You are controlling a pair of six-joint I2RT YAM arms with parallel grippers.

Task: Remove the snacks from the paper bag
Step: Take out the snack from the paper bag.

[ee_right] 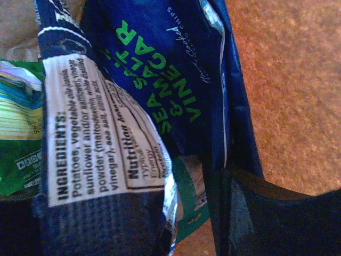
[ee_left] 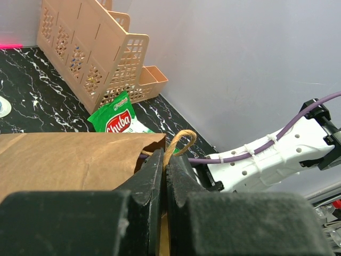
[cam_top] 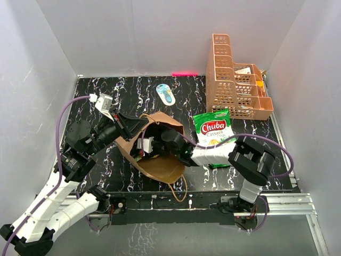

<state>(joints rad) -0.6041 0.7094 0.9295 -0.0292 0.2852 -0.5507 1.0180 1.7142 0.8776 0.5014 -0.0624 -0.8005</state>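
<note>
The brown paper bag [cam_top: 162, 166] lies on its side mid-table, mouth facing right. My left gripper [cam_top: 139, 125] is shut on its twisted handle [ee_left: 178, 143] and holds the rim [ee_left: 69, 160] up. My right gripper [cam_top: 153, 146] reaches into the bag; its jaws [ee_right: 133, 213] stand open around the snacks there. A dark blue "sea salt & vinegar" packet [ee_right: 160, 69] and the ingredients panel of a blue packet [ee_right: 90, 138] lie between the fingers. Green [ee_right: 18, 144] and teal [ee_right: 186, 197] packets sit beneath. A green-and-white Chuba packet [cam_top: 213, 130] [ee_left: 120, 120] rests on the table right of the bag.
An orange lattice basket [cam_top: 234, 80] [ee_left: 96, 58] stands at the back right, close behind the Chuba packet. A small blue-white oval object [cam_top: 165, 94] lies at the back centre. White walls enclose the black marbled table [cam_top: 106, 90]. My right arm [ee_left: 266, 160] crosses in front of the bag's mouth.
</note>
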